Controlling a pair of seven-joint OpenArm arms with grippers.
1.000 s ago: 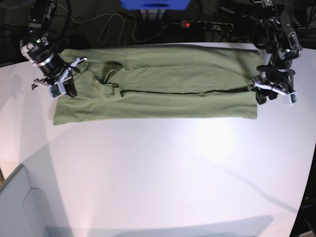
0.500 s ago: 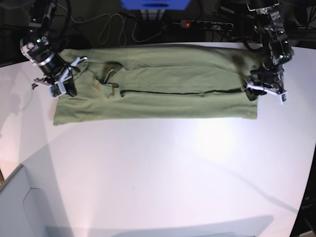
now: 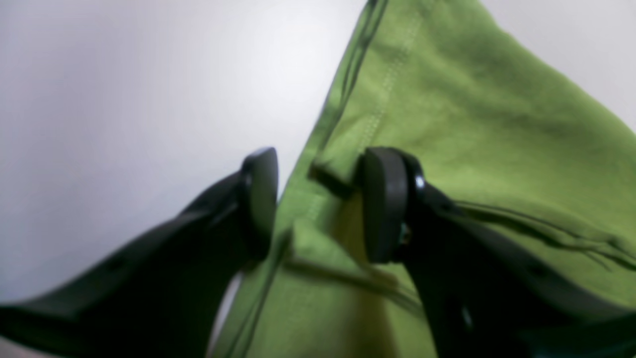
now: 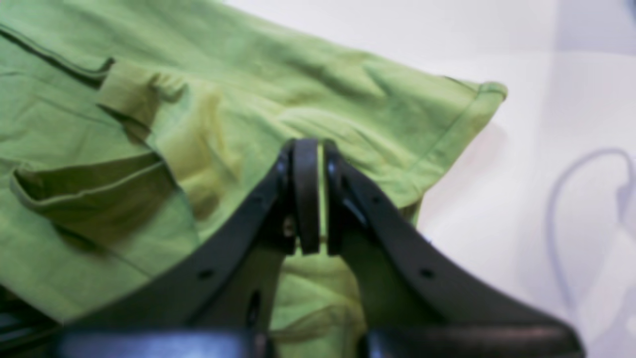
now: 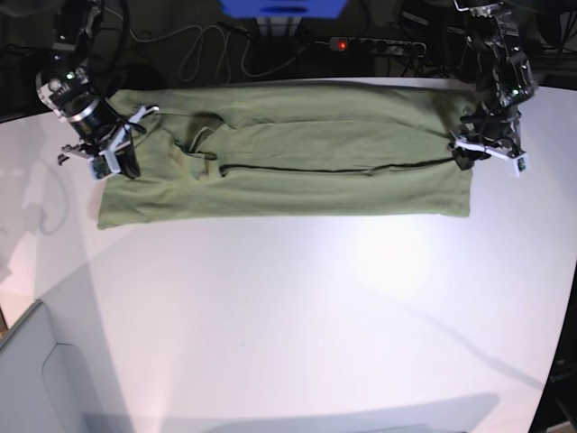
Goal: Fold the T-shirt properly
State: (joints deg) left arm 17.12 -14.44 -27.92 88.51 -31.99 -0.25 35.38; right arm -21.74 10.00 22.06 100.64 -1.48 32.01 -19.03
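Note:
The olive-green T-shirt (image 5: 297, 162) lies flat across the back of the white table (image 5: 288, 316), folded lengthwise into a long band. My left gripper (image 5: 464, 158) is at the band's right end. In the left wrist view it (image 3: 318, 204) stands open astride the hemmed edge of the T-shirt (image 3: 472, 124), with one finger (image 3: 261, 199) on the table side and the other on the cloth. At the band's left end, my right gripper (image 5: 126, 167) is shut. In the right wrist view its pads (image 4: 305, 194) press together, and a sliver of the T-shirt (image 4: 298, 74) shows between them.
A power strip (image 5: 379, 45) with a red light, loose cables (image 5: 198, 54) and a blue object (image 5: 284, 7) lie behind the table's back edge. A grey surface (image 5: 36, 379) sits at the lower left corner. The table's right edge runs just beyond my left gripper.
My left gripper has moved from beside the shirt's right end down and inward onto its edge, jaws still apart. The right arm has not moved.

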